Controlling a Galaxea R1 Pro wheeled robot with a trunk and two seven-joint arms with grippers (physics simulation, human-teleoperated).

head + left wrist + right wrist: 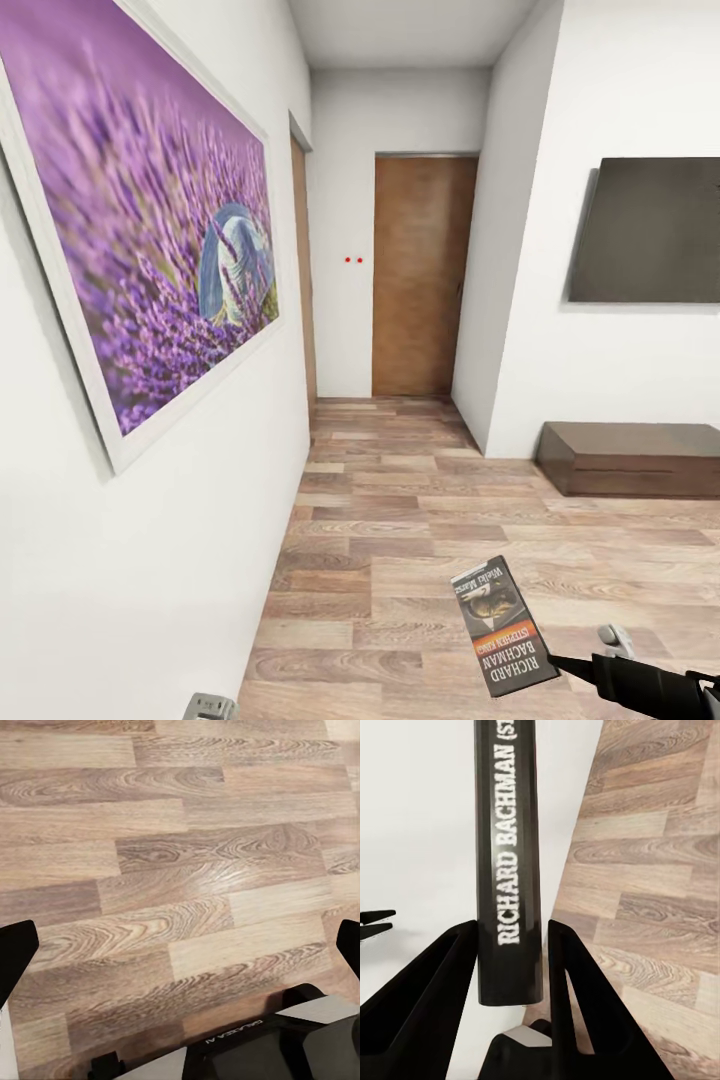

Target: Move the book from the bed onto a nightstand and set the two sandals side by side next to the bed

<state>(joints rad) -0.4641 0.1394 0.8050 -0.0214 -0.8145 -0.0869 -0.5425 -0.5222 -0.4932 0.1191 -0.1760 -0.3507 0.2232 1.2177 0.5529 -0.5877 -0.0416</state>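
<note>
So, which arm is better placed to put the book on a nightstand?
The right. The right gripper is already shut on the book, its fingers on both sides of the spine. The left gripper is open over bare wood floor.

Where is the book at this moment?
The book is held in the right gripper, low and right of centre in the head view, above the wood-plank floor of a hallway facing a brown door.

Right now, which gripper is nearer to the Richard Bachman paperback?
Right. The right gripper is shut on the Richard Bachman paperback, fingers pressing both covers. The left gripper hangs open over bare wood-plank floor, away from it.
</note>
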